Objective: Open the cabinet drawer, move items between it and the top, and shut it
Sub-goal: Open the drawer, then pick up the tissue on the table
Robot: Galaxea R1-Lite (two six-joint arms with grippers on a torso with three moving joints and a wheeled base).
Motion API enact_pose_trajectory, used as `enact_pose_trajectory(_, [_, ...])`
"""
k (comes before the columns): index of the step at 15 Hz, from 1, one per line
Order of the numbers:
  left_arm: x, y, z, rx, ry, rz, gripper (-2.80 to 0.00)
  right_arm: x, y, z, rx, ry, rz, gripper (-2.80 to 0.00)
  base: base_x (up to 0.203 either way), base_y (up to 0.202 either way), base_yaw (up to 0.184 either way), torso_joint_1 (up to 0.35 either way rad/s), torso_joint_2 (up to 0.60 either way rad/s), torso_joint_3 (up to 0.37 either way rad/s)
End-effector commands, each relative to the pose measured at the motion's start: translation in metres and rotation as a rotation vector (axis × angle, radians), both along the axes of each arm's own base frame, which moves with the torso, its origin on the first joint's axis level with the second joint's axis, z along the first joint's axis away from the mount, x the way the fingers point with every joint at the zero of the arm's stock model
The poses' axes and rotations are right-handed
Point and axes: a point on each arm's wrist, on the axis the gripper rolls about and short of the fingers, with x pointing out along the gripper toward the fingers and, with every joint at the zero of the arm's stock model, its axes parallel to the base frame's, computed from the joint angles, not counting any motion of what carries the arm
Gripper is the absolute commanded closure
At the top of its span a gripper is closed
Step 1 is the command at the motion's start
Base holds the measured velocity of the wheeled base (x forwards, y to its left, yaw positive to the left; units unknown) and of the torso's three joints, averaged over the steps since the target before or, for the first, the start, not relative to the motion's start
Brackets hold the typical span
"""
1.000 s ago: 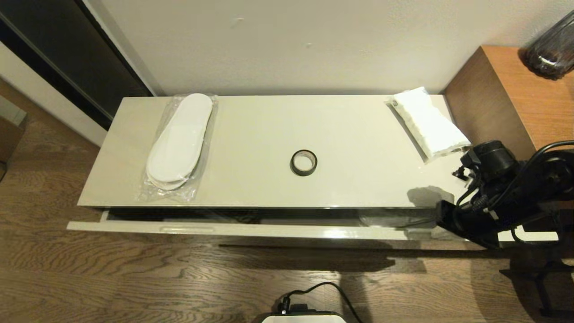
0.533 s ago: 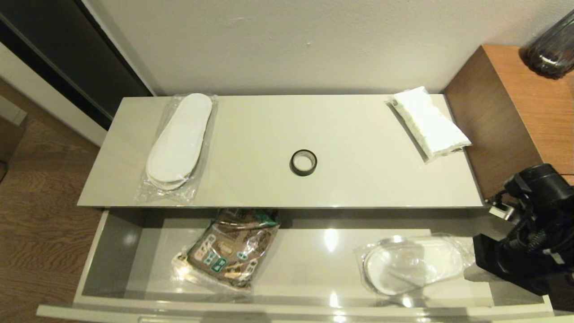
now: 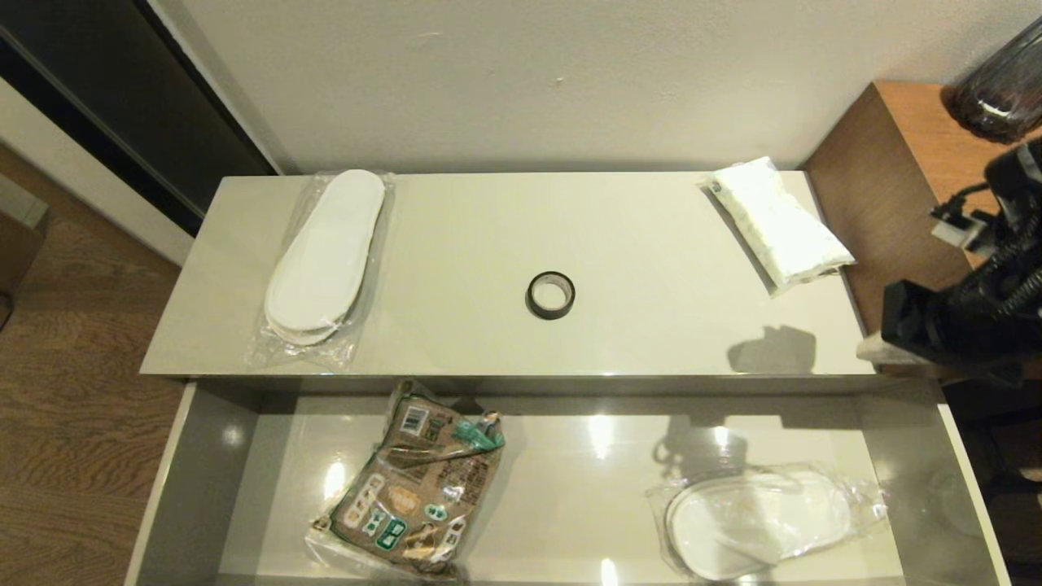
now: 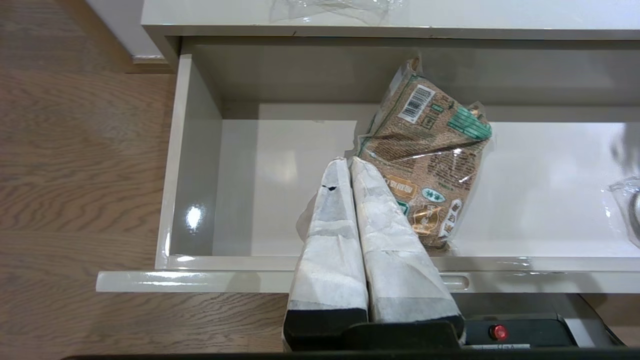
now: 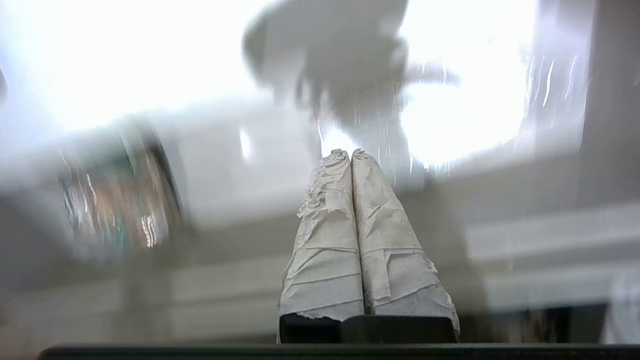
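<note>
Wide grey drawer's near edge is cut off; right end effector closed, empty, as left end effector is.

Hotel-like room: bagged slippers, wood floor, low cream cabinet.

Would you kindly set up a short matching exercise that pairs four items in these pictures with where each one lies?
Things:
1. black tape roll
2. tissue pack
3. brown snack bag
4. bagged slippers without a drawer around them

Places:
A. left part of the open drawer
B. left end of the top
C. middle of the top
D. right end of the top

Pairs: 1-C, 2-D, 3-A, 4-B
</note>
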Motion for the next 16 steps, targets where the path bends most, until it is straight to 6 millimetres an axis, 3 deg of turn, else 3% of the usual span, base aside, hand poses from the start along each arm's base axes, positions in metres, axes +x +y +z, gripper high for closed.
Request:
enact_pose_trajectory(1, [0.0,0.0,0.0,-0.001,0.001,0.0,0.0,0.063,0.017,0.003,-0.086,-0.031,-0.055,0.0,0.0,0.0,0.0,0.0,0.0,0.0])
enact_pose_trajectory(4, [0.0,0.0,0.0,0.0,0.001,0.0,0.0,0.11,0.039,0.001,-0.303,-0.095,-0.169,-0.07,0.0,0.0,0.0,0.0,0.0,0.0])
enact_pose_trajectory(5, [0.0,0.0,0.0,-0.001,0.001,0.0,0.0,0.12,0.045,-0.006,-0.366,-0.093,-0.194,-2.8,0.0,0.0,0.0,0.0,0.0,0.0])
enact_pose_trajectory(9, [0.0,0.0,0.0,0.0,0.001,0.0,0.0,0.157,0.057,-0.019,-0.529,-0.214,-0.255,-2.8,0.0,0.0,0.0,0.0,0.0,0.0])
enact_pose_trajectory(16, [0.0,0.0,0.0,-0.001,0.001,0.0,0.0,0.173,0.062,-0.018,-0.613,-0.314,-0.21,-2.8,0.0,0.0,0.0,0.0,0.0,0.0])
